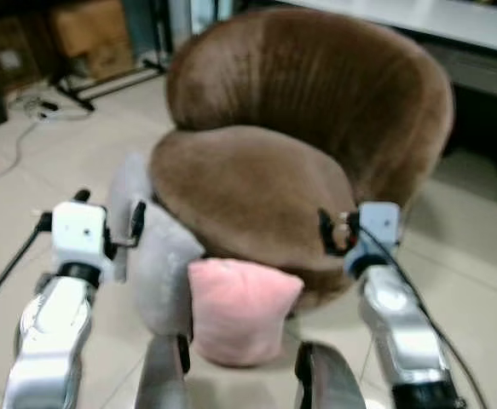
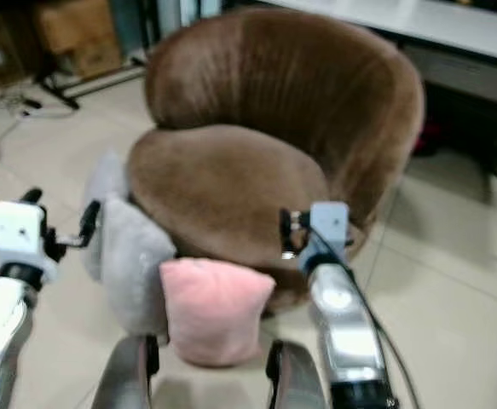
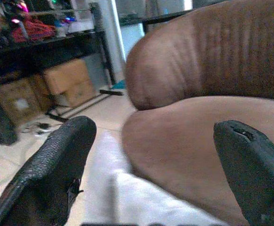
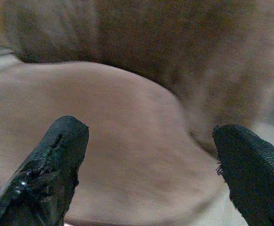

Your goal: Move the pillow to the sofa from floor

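Observation:
A pink pillow (image 1: 239, 311) stands on the tiled floor, leaning against the front of a round brown sofa chair (image 1: 257, 183). Pressed against the pink one's left side is a grey pillow (image 1: 158, 260), which also leans on the chair. My left gripper (image 3: 155, 136) is raised above the grey pillow, open, its fingers (image 3: 57, 165) pointing at the chair's seat and left edge. At the seat's front right edge my right gripper (image 4: 148, 136) hovers open, with nothing between its fingers (image 4: 57, 160). Both wrists (image 1: 78, 234) flank the pillows from above.
Cardboard boxes (image 1: 95, 34) and a black stand with cables (image 1: 78, 85) lie at the back left. A white counter (image 1: 453, 21) runs behind the chair. Bare tiled floor (image 1: 461, 256) spreads to the right. Parts of my own body (image 1: 163, 375) show at the bottom.

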Available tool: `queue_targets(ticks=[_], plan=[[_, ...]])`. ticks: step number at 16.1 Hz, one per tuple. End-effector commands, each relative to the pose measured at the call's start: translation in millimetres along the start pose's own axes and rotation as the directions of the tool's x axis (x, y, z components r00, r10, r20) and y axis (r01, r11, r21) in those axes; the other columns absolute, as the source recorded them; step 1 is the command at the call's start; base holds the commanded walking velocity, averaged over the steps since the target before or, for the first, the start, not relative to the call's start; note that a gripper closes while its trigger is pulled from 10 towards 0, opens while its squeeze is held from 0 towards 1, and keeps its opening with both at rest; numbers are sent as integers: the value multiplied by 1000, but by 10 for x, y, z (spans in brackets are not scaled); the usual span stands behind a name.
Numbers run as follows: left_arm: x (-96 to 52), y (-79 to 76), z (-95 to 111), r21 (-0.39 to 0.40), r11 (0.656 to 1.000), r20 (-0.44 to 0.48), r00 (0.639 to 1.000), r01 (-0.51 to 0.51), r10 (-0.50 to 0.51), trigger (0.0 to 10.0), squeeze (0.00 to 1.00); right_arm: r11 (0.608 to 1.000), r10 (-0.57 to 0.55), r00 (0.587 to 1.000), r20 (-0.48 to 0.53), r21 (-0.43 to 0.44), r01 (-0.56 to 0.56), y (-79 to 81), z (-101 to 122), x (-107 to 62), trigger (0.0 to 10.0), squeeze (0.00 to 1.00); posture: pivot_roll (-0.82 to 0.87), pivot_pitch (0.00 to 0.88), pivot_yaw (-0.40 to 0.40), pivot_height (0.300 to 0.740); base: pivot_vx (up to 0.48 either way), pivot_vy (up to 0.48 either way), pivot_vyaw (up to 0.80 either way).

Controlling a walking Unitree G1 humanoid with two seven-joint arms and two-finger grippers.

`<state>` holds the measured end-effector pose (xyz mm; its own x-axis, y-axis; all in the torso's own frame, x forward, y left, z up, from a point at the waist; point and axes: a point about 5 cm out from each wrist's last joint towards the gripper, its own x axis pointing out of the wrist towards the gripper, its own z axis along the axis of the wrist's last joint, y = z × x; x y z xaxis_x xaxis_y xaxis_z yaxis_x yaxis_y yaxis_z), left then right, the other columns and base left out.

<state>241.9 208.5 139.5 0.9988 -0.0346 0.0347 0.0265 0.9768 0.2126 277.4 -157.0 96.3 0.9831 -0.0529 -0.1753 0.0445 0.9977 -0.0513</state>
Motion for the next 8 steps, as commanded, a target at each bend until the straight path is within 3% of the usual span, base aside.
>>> queue_targets(ticks=[1, 8], plan=[[8, -16, 18, 8, 1000, 7, 1000, 17, -17, 10000, 0, 1000, -23, 1000, -16, -7, 22, -51, -35, -5, 10000, 0, 85, 0, -34, 545, 277, 0, 0], [23, -32, 20, 12, 999, 8, 999, 33, -33, 10000, 0, 999, -27, 1000, -15, -18, 26, -49, -37, -3, 10000, 0, 85, 0, -31, 545, 275, 0, 0]])
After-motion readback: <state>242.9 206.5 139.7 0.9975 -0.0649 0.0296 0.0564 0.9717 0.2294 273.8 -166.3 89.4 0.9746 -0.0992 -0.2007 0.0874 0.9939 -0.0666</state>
